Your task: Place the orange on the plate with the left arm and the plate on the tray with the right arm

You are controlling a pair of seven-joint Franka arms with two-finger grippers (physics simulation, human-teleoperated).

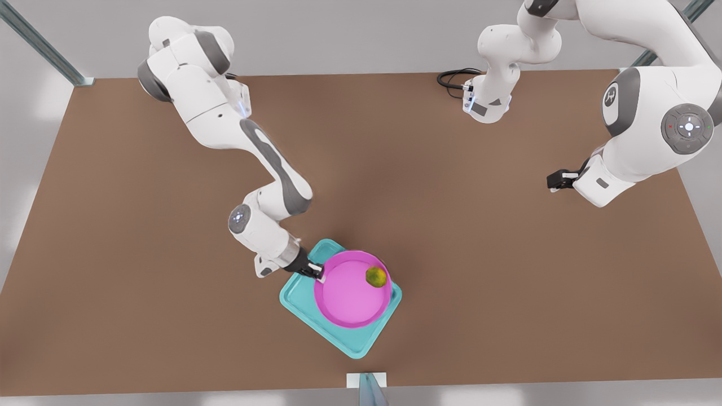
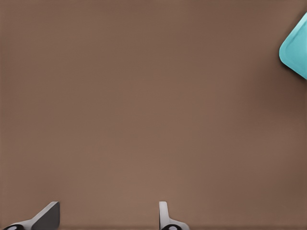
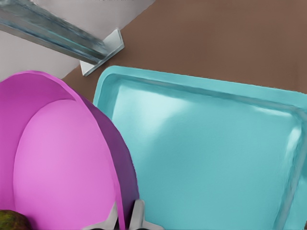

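Brown table (image 1: 169, 282) with two white arms, seen from above. The right gripper (image 1: 316, 270) is on the arm at the front view's left, reaching down to the near middle of the table. Its fingers (image 3: 136, 215) are pinched on the rim of the plate (image 1: 350, 299), one finger inside the rim and one outside. The plate sits over the tray (image 1: 299, 296), covering most of it; the tray's corners show around it. From the right wrist view the plate appears tilted, its gripped edge raised above the tray floor (image 3: 201, 158); whether its far edge touches the tray cannot be told. The orange (image 1: 376, 276) lies inside the plate, against the rim on the side toward the front view's right, away from the gripped edge. Its edge shows in the right wrist view (image 3: 14, 221).

The left gripper (image 1: 555, 180) is on the arm at the front view's right, held above bare table, well apart from the tray. It waits. Its fingers (image 2: 165, 218) are spread wide and hold nothing. One corner of the tray (image 2: 296, 48) shows in the left wrist view.

A black cable (image 1: 454, 78) lies coiled at the table's far edge.
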